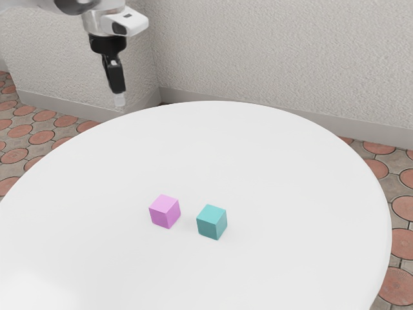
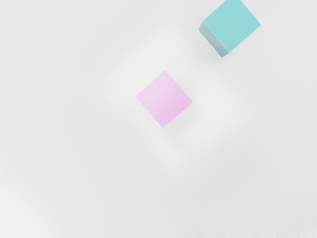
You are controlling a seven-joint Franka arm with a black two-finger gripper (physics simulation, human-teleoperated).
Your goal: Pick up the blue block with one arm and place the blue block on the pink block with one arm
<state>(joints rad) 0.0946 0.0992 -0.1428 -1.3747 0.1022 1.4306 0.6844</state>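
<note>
Where tiled floor (image 1: 32, 135) meets wall (image 1: 271, 51), round table (image 1: 271, 168) bears blue block (image 1: 211, 221).

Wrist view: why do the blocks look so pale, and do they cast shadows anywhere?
Wrist view: bright, even light on the white table washes out the pink block, with faint soft shading around it; exterior view: the blue block casts barely any shadow.

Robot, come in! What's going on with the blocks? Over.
Gripper high above the table, carrying nothing. Blue block on the table beside pink block, apart, not stacked. Nothing in the way.
</note>
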